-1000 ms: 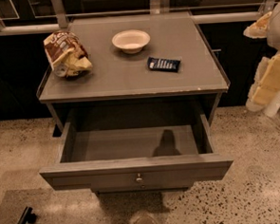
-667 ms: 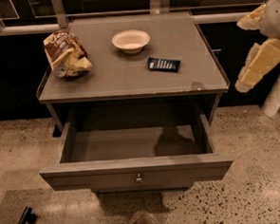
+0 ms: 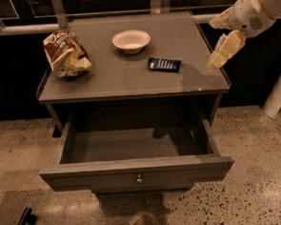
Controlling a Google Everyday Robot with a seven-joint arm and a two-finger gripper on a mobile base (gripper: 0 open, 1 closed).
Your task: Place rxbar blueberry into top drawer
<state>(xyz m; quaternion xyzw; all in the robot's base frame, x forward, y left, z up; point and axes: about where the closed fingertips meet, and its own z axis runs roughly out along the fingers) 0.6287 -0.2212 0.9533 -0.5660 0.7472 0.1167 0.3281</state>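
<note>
The rxbar blueberry (image 3: 164, 64), a small dark navy wrapper with pale lettering, lies flat on the grey table top, right of centre and just in front of the bowl. The top drawer (image 3: 137, 171) is pulled wide open below, its inside bare, with a small round metal knob on the front panel. My gripper (image 3: 212, 44) hangs at the table's right edge, above the surface and to the right of the bar, apart from it. Its two cream fingers (image 3: 225, 50) are spread open and hold nothing.
A white bowl (image 3: 131, 40) stands at the back centre of the table top (image 3: 114, 80). A brown-and-yellow chip bag (image 3: 66, 55) lies at the left. A rail runs behind the table. Speckled floor lies in front and to both sides.
My arm has moved left from beyond the table's right side, so the gripper now hangs over the right edge, closer to the bar. Nothing on the table moved.
</note>
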